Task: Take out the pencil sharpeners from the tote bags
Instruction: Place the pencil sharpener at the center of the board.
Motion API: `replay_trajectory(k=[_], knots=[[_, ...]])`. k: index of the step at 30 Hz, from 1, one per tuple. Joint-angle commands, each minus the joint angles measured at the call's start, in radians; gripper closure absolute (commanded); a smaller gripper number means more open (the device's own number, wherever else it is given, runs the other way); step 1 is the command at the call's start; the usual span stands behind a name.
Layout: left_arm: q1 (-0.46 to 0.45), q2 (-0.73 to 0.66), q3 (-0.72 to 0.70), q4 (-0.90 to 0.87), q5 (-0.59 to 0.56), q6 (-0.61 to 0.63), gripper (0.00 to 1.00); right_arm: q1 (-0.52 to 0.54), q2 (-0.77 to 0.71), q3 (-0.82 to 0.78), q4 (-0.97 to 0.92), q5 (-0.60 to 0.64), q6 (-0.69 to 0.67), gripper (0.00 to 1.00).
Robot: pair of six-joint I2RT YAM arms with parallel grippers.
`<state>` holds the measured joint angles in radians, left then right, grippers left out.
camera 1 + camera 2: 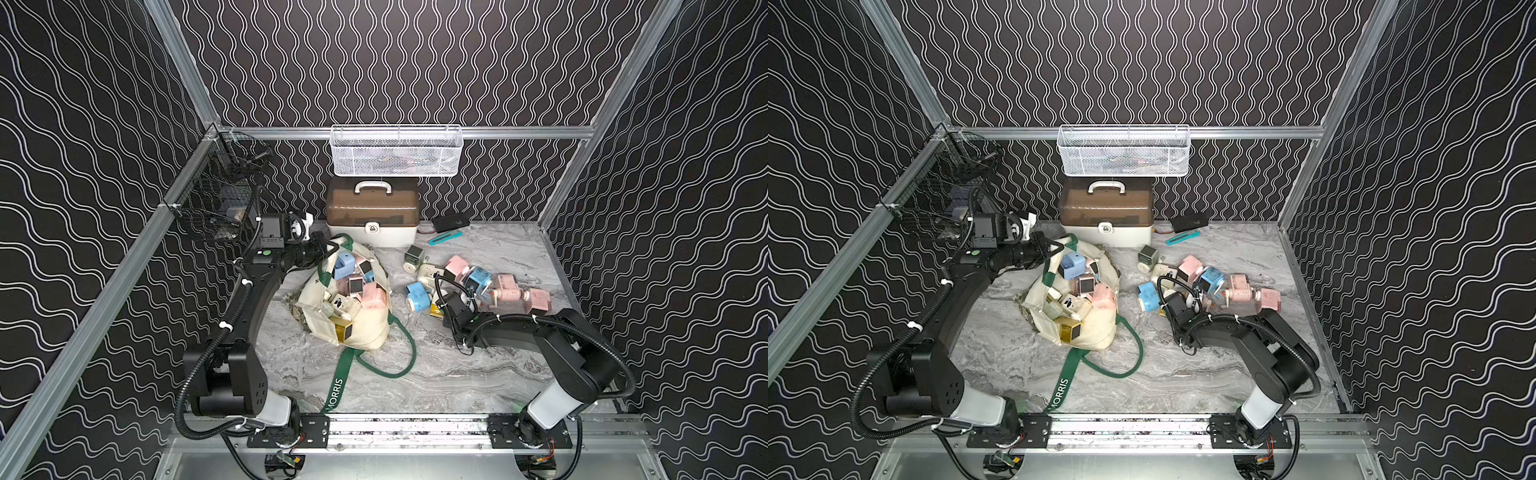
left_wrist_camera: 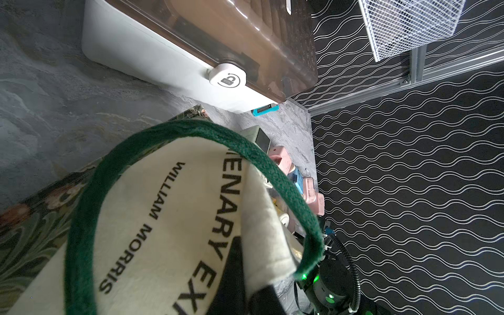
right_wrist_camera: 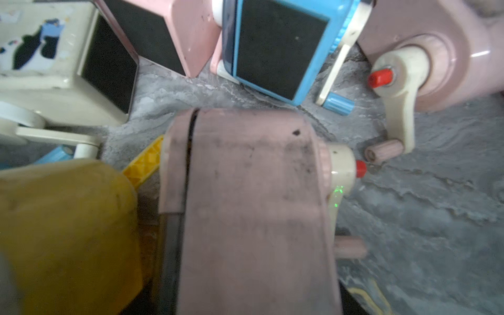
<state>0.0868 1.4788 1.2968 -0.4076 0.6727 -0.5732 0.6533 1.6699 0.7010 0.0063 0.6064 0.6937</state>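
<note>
The left claw [image 1: 328, 248] is clenched on the rim of the tote bag [image 1: 368, 328], right at its green strap [image 2: 191, 126], with the rim lifted off the table [image 1: 457, 374]. Just past that claw, inside the open bag, lie several pencil sharpeners [image 1: 353, 286]. The right claw [image 1: 471, 300] sits low in a heap of sharpeners [image 1: 498, 286] on the table. A pink sharpener [image 3: 245, 204] is directly beneath it. I cannot tell whether this claw is grasping or released.
</note>
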Motion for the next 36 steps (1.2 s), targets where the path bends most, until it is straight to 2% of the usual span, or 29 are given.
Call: replay_trajectory(k=[1, 4, 6, 12, 15, 20, 24, 27, 36], knots=[[0.005, -0.012, 0.004, 0.024, -0.011, 0.016, 1.00, 0.001, -0.002, 0.005, -0.026, -0.051, -0.004, 0.22], [0.005, -0.012, 0.003, 0.024, -0.011, 0.015, 1.00, 0.001, -0.052, 0.003, -0.061, -0.050, -0.004, 0.12], [0.006, -0.012, 0.004, 0.023, -0.010, 0.016, 1.00, 0.003, -0.101, 0.009, -0.110, -0.050, 0.002, 0.09], [0.006, -0.012, 0.002, 0.027, -0.010, 0.015, 1.00, 0.042, -0.303, 0.003, -0.232, -0.041, 0.021, 0.08], [0.005, -0.009, 0.003, 0.024, -0.006, 0.013, 1.00, 0.121, -0.396, 0.017, -0.261, -0.046, -0.008, 0.11], [0.005, -0.013, 0.002, 0.027, -0.006, 0.014, 1.00, 0.359, -0.458, 0.114, -0.291, -0.008, -0.102, 0.15], [0.005, -0.011, 0.004, 0.024, -0.007, 0.015, 1.00, 0.527, -0.424, 0.219, -0.307, 0.003, -0.174, 0.20], [0.005, -0.012, 0.002, 0.025, -0.010, 0.017, 1.00, 0.608, -0.347, 0.297, -0.293, -0.041, -0.238, 0.22], [0.005, -0.012, 0.005, 0.024, -0.009, 0.015, 1.00, 0.642, -0.025, 0.539, -0.275, -0.101, -0.343, 0.28]])
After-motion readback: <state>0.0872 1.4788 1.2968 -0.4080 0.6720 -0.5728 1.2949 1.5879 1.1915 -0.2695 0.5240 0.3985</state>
